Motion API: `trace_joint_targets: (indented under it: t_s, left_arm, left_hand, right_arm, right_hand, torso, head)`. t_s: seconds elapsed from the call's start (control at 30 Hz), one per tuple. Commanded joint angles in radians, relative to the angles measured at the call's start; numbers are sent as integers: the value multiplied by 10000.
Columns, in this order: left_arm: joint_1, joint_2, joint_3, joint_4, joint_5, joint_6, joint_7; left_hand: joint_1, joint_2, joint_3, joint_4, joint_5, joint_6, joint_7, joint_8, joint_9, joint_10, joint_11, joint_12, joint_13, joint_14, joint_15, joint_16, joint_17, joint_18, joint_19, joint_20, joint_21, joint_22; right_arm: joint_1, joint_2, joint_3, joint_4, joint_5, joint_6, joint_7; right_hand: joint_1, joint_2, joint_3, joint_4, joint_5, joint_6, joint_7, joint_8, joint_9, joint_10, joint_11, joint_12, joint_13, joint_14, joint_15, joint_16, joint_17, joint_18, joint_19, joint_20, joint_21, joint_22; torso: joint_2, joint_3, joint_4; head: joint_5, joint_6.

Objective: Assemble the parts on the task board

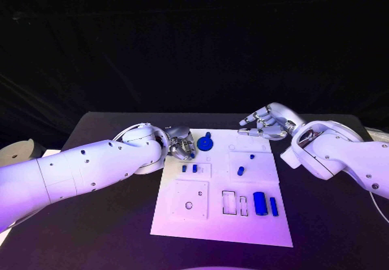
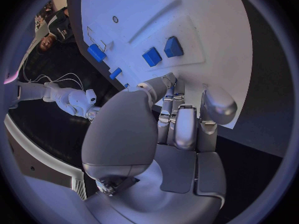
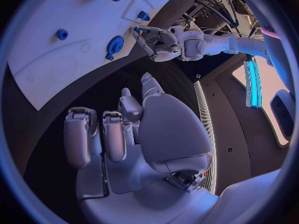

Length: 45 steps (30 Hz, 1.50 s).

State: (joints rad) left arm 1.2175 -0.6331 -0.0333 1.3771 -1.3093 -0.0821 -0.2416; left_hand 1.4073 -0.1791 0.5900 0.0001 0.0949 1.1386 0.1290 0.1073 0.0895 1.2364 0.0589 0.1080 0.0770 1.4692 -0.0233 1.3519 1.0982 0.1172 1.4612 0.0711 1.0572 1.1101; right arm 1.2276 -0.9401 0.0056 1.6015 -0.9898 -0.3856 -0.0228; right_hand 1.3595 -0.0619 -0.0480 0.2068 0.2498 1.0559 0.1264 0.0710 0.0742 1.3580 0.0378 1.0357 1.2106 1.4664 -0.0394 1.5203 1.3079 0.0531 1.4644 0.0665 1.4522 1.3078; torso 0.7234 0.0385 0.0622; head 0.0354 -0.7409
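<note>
The task board (image 1: 223,208) lies mid-table; several blue parts (image 1: 260,203) rest loose, so assembly appears incomplete. The left hand (image 1: 181,147), fingers curled, grip unclear, hovers beside the blue gear (image 1: 206,144). The right hand (image 1: 266,124) hovers empty, fingers apart.

Lab: black-draped backdrop (image 1: 194,50), black table (image 1: 97,225), cabling (image 3: 218,7).
</note>
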Motion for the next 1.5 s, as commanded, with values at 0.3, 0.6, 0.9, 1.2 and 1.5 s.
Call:
trace_joint_targets:
  t_s: [0.3,0.6,0.9,1.2,1.5]
  left_arm:
    - [-15,61,-15,-74,-49,317,-146]
    - [-18,60,-26,-112,-9,270,-190]
    - [-20,51,-31,-115,-2,227,-201]
    - [-21,-96,-29,-116,78,170,-276]
    - [-11,-740,7,147,817,-776,317]
  left_hand:
    - [-246,-41,-109,-17,24,-401,122,-313,-122,-182,136,-286,-33,176,57,0,-93,-72,46,39,-57,-2]
    - [-488,-215,-255,49,35,-765,248,-450,-221,-674,299,-449,-99,114,183,-98,-322,-68,4,138,-199,-95]
    - [-514,-232,-285,56,38,-804,270,-449,-227,-723,316,-439,-98,103,196,-116,-367,-59,-7,154,-253,-137]
    - [-502,-351,-536,-5,45,-1608,344,-469,-270,-1468,423,-451,-136,46,286,-223,-621,-10,-43,249,-509,-327]
    - [-121,-163,-1441,-103,112,-2081,481,-386,-224,-2568,583,-385,-133,41,411,-223,-754,4,1,365,-653,-429]
  right_arm:
    - [-7,9,1,12,-50,116,53]
    - [-8,-4,1,15,-50,105,49]
    - [-8,-6,1,12,-50,101,46]
    - [-8,-21,1,-80,-82,216,-85]
    - [-8,-89,0,-363,-1146,592,-369]
  right_hand:
    - [60,1,-50,2,49,31,-30,21,9,-33,-7,38,13,855,41,-66,1843,-16,-4,30,-68,250]
    - [60,1,-50,2,49,31,-30,21,9,-33,-7,38,13,855,41,-66,1843,-16,-4,30,-68,250]
    - [60,1,-50,2,49,31,-30,21,9,-33,-7,38,13,855,41,-66,1843,-16,-4,30,-68,250]
    - [174,64,-200,21,49,-72,-3,-18,-10,-663,15,-1341,-932,806,55,-215,1659,60,-167,35,-277,-109]
    - [894,265,-281,154,35,-189,151,-1,-8,-2667,193,-6181,-4801,673,182,-759,1019,188,-406,111,-714,-780]
  torso:
    - [6,3,-10]
    - [-3,6,2]
    - [-1,1,-3]
    - [-4,-4,-8]
    - [-20,-6,9]
  head:
    - [-5,-14]
    - [-29,-30]
    - [-23,-20]
    - [-40,-19]
    - [-87,7]
